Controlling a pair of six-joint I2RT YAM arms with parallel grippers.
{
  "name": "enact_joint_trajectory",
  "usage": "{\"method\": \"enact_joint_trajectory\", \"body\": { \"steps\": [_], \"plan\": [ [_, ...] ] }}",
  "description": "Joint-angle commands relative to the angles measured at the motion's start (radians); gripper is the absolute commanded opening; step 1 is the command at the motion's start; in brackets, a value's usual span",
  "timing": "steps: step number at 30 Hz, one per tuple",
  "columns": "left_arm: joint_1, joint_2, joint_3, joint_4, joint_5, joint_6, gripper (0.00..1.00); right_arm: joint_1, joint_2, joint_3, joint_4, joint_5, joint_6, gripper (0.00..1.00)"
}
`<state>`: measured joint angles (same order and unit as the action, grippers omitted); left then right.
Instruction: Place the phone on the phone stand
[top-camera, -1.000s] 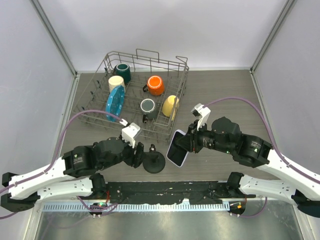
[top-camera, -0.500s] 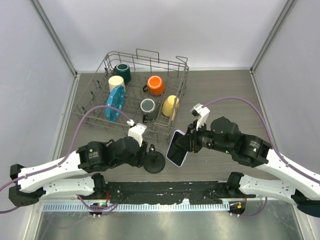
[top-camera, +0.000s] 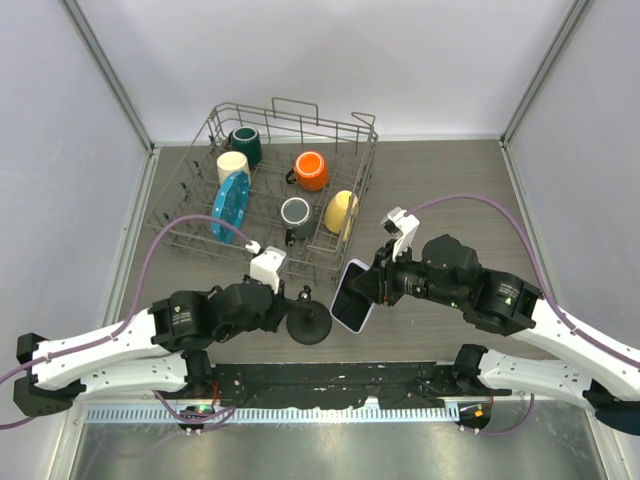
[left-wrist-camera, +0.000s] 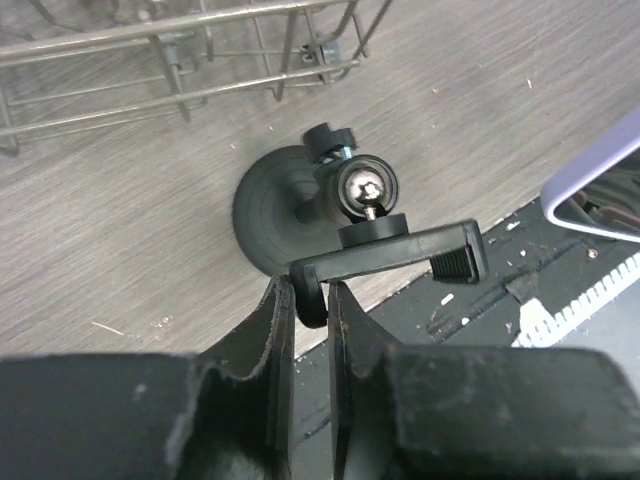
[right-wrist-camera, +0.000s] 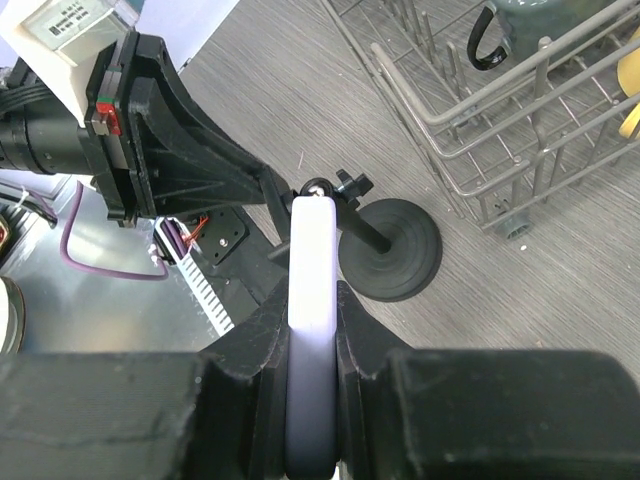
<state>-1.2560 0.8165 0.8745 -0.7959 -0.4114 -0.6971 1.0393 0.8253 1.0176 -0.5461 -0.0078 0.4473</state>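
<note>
At the near edge of the grey wood-grain table, the small all-black phone stand sits on its round disc base, just in front of the grey wire dish rack. Seen from the left wrist camera, the left gripper has its 2 fingers drawn together on the hooked end of the stand's clamp bar, which rides on a ball joint above the disc.

Just right of the stand, the right gripper is clamped on the phone, a flat rounded-rectangle handset with a glossy black screen and a pale lilac rim. The phone hangs tilted in the air, close beside the stand but apart from it, not yet on it. The right wrist camera shows it edge-on, a pale strip pinched between 2 black fingers.

Inside the rack are a teal mug, a cream mug, an orange mug, a grey mug, a yellow mug and 1 blue plate on edge.
</note>
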Motion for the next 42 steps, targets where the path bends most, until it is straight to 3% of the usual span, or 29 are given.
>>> {"method": "enact_joint_trajectory", "body": {
  "steps": [1,3,7,13,17,23,26,30,42],
  "plan": [
    [-0.011,-0.022,-0.075,0.140,-0.073,0.124,0.09,0.004,-0.009,0.003,0.117,-0.024,0.018,0.01],
    [-0.011,-0.051,-0.094,0.191,-0.076,0.180,0.01,0.002,-0.005,-0.004,0.118,-0.030,0.013,0.01],
    [-0.011,-0.103,-0.155,0.364,0.024,0.329,0.00,0.004,-0.011,-0.013,0.129,-0.053,-0.021,0.01],
    [-0.011,-0.100,-0.175,0.411,0.192,0.459,0.00,0.004,-0.031,-0.022,0.159,-0.127,-0.078,0.01],
    [-0.011,-0.086,-0.167,0.402,0.166,0.427,0.01,0.004,-0.058,-0.050,0.224,-0.153,-0.081,0.01],
    [-0.010,-0.112,-0.174,0.414,0.141,0.352,0.37,0.004,-0.040,-0.051,0.245,-0.159,-0.081,0.01],
    [-0.011,-0.132,-0.180,0.408,0.115,0.328,0.45,0.004,-0.028,-0.045,0.245,-0.152,-0.085,0.01],
    [-0.011,-0.178,-0.216,0.423,0.086,0.294,0.38,0.005,-0.015,-0.033,0.233,-0.150,-0.094,0.01],
    [-0.011,-0.246,-0.304,0.474,-0.006,0.249,0.36,0.004,-0.022,-0.051,0.256,-0.152,-0.096,0.01]
  ]
}}
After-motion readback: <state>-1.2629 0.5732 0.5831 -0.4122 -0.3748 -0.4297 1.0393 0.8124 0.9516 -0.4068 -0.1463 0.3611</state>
